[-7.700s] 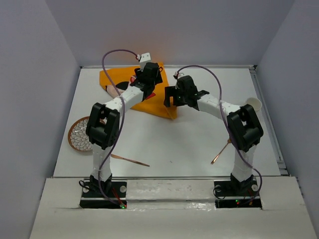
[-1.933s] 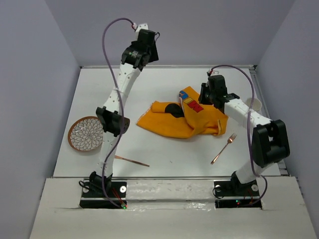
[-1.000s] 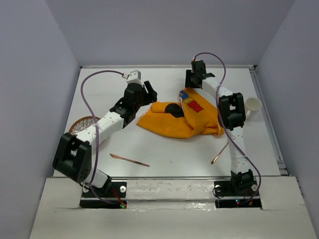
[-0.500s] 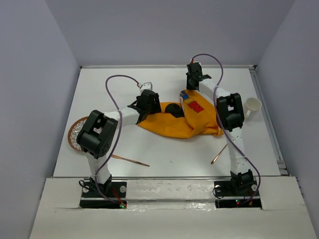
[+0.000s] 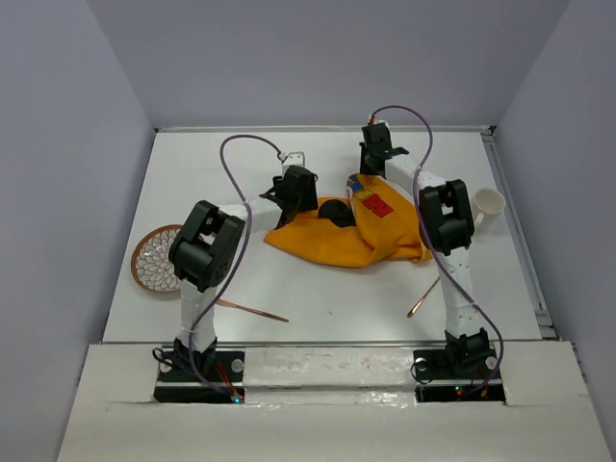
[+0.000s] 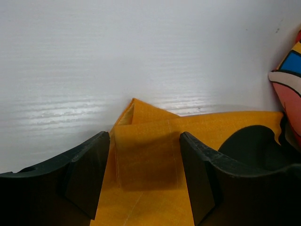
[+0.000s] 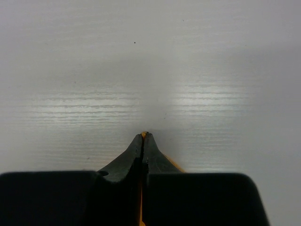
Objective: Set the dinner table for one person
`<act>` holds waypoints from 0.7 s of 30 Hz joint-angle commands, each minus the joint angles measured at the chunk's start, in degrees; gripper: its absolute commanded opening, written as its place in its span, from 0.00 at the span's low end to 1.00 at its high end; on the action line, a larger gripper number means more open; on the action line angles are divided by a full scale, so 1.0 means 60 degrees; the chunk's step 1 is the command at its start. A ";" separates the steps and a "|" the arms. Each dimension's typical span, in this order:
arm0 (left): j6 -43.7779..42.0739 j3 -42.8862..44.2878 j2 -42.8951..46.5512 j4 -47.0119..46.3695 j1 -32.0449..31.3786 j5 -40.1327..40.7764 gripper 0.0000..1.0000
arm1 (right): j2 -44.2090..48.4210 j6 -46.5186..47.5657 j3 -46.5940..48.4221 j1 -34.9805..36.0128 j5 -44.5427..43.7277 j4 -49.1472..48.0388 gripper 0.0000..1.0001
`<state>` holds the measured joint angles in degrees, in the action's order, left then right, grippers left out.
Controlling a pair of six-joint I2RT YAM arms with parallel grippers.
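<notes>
The orange mat point(image 5: 337, 241) lies crumpled in the middle of the white dinner table point(image 5: 318, 289), its printed part turned up at the far side. My right gripper point(image 5: 370, 166) is low at the mat's far corner. In the right wrist view that gripper point(image 7: 142, 141) is shut, with a thin orange edge of cloth pinched between the jaws. My left gripper point(image 5: 296, 200) is at the mat's left corner. In the left wrist view it point(image 6: 145, 174) stands open, its fingers point(image 6: 89, 174) on either side of the folded orange corner point(image 6: 146, 136).
A patterned round plate point(image 5: 159, 258) sits at the left edge beside the left arm. A copper knife point(image 5: 250, 309) lies near the front left and a copper fork point(image 5: 423, 296) near the front right. A white cup point(image 5: 489, 203) stands at the right edge.
My left arm has folded in and brought its open gripper down over the mat's left corner. My right gripper's jaws have closed on the mat's far corner.
</notes>
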<state>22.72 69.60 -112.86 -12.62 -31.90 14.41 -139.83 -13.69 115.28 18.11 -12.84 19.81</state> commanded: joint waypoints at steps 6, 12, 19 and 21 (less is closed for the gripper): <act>-0.0344 0.1055 -0.0731 -0.0006 0.0395 0.0191 0.68 | 0.0351 0.0026 -0.0581 0.0117 0.0397 0.0052 0.00; -0.0242 0.0983 -0.0951 -0.0122 0.0439 0.0015 0.50 | 0.0336 0.0056 -0.0654 0.0117 0.0382 -0.0021 0.00; -0.0139 0.0821 -0.0863 -0.0284 0.0468 -0.0176 0.25 | 0.0424 0.0114 -0.0728 0.0117 0.0368 -0.0050 0.00; -0.0139 0.0807 -0.0747 -0.0284 0.0483 -0.0161 0.25 | 0.0424 0.0129 -0.0742 0.0117 0.0368 -0.0065 0.00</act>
<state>21.69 74.06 -118.65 -12.62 -29.21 13.08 -138.76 -13.45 112.51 18.09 -12.03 16.75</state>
